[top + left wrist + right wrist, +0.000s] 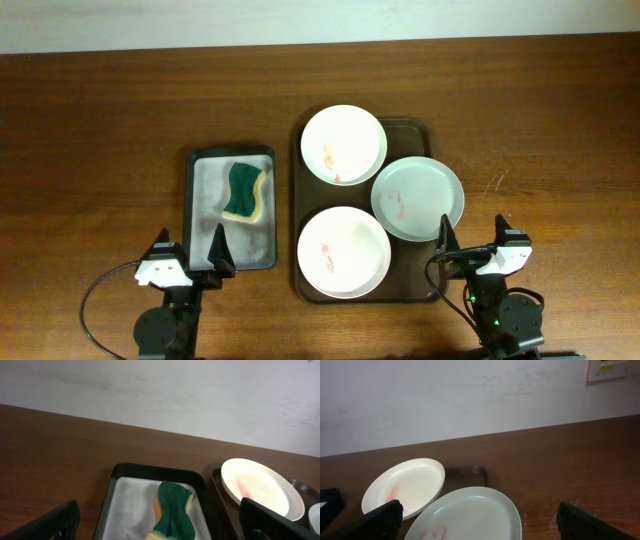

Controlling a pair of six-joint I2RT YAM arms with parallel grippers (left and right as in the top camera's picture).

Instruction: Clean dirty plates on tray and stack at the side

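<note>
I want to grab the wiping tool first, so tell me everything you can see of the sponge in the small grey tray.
The sponge is a wavy-edged pad with a dark green scouring layer on top and a yellow foam layer showing along its edge. It lies flat, green side up, in the far right part of the small grey tray, resting on its whitish floor. Nothing else touches it. The open left gripper sits apart from it, over the tray's near end.
</note>
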